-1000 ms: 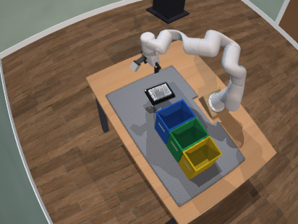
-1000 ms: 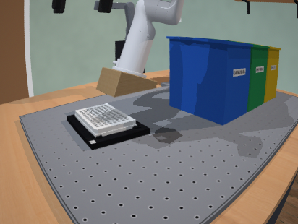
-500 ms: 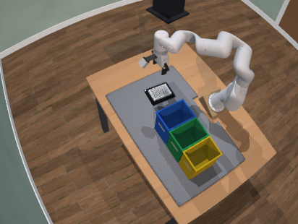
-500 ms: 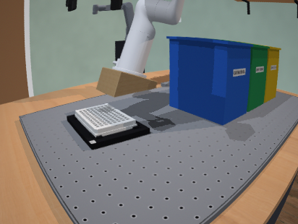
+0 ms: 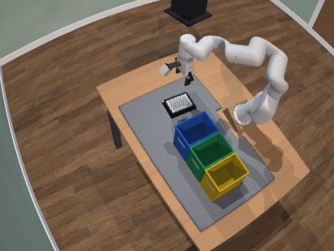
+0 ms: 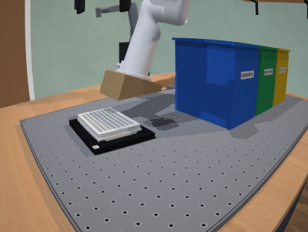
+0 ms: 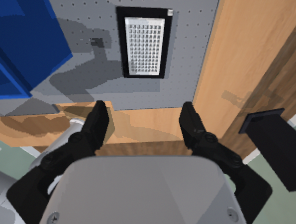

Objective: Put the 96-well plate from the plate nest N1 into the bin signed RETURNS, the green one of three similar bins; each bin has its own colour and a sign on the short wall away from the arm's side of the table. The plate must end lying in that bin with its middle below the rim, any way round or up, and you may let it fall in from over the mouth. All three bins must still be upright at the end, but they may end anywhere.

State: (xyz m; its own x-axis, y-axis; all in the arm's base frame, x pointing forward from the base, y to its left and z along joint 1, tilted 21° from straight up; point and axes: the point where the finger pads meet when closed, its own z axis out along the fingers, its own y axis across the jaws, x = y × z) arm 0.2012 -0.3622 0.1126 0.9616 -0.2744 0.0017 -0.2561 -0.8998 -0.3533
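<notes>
End effector [image 5: 186,79] wide open, nothing held, hovering over worktop [image 5: 122,91] edge at 12 o'clock of the 96-well plate [image 5: 178,103]. Plate sits flat in black plate nest N1 [image 5: 167,108] on grey mat. At its 5 o'clock, touching in a row: blue bin [image 5: 183,138], green bin [image 5: 196,160], yellow bin [image 5: 215,186], all upright.
</notes>
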